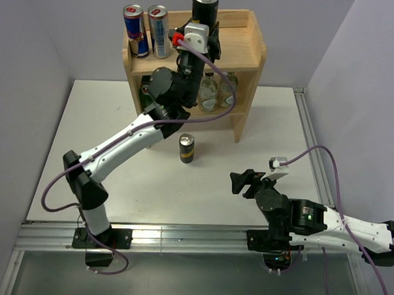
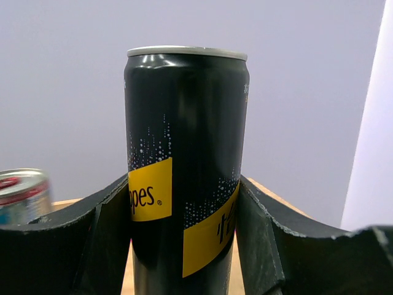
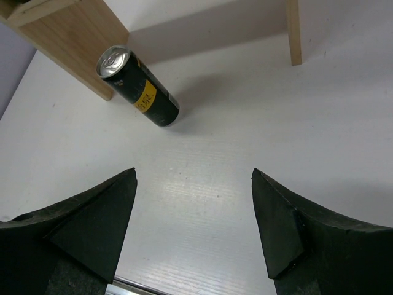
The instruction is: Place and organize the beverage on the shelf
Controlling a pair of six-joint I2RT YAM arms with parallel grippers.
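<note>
My left gripper (image 1: 204, 24) is shut on a black-and-gold can (image 1: 205, 5), holding it upright above the top board of the wooden shelf (image 1: 249, 39). In the left wrist view the can (image 2: 184, 153) fills the space between both fingers of the gripper (image 2: 184, 246). Two blue-and-silver cans (image 1: 133, 30) (image 1: 157, 31) stand on the left of the top board; one (image 2: 21, 193) shows beside the left finger. Two glass bottles (image 1: 208, 92) (image 1: 227, 90) stand on the lower tier. Another black-and-gold can (image 1: 186, 148) (image 3: 138, 86) stands on the table before the shelf. My right gripper (image 1: 244, 182) (image 3: 193, 209) hangs open over the table, holding nothing.
The white table (image 1: 107, 117) ends at a metal rail (image 1: 180, 238) along the near edge. Grey walls close in the back and both sides. The shelf's side panels (image 3: 67, 37) (image 3: 293, 31) stand on the table beyond the right gripper.
</note>
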